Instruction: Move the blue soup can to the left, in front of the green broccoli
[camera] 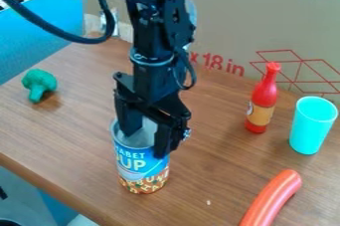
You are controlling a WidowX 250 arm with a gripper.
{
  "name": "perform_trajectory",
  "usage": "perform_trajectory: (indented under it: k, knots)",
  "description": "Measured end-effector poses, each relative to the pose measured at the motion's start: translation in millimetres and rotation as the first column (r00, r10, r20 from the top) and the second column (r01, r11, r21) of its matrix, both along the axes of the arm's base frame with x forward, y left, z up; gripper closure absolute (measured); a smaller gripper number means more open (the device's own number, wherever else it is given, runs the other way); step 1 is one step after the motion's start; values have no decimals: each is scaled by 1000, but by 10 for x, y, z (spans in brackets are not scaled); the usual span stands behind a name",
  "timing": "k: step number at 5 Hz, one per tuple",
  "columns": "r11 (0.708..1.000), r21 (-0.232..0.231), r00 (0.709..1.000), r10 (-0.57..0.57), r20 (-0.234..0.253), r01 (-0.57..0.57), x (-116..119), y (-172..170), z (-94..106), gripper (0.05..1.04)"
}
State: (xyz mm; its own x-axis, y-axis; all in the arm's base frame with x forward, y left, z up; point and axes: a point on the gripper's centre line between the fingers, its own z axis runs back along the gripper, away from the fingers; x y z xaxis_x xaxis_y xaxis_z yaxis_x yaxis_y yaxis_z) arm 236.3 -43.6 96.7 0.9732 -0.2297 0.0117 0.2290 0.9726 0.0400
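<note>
Gripper (146, 144) hangs down over the can (141, 168), released: fingers apart at the can's open top, one dipping into the mouth, the other along the outside at picture right. Can't tell how firmly either touches.

Labels: the can's wrap has big pale lettering on blue, over a busy orange-brown pattern with more characters near the base. Red bottle (263, 95) carries a tan label, print too small to make out. Cardboard (219, 16) behind has red print and a red line drawing.

Surface: brown wood-grain table (206, 170), front edge running at a slant across lower left. Blue panel (33, 36) at upper left, meets the cardboard near the back corner. Past the cardboard top, a strip of room, blurred.

Can: upright, near the front edge, left of centre. Cylinder, top open, pale grey inside.

Also on the table: green broccoli (39, 83) at far left, cyan cup (312, 128) just beside the bottle at right, curved orange-red sausage (272, 200) at lower right.
</note>
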Motion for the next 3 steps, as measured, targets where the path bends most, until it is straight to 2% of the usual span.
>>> perform_trajectory:
  k: [2, 3]
  knots:
    - [989, 85, 990, 129, -54, -124, 27, 517, -17, 82]
    - [968, 137, 972, 221, -79, -208, 20, 851, 5, 82]
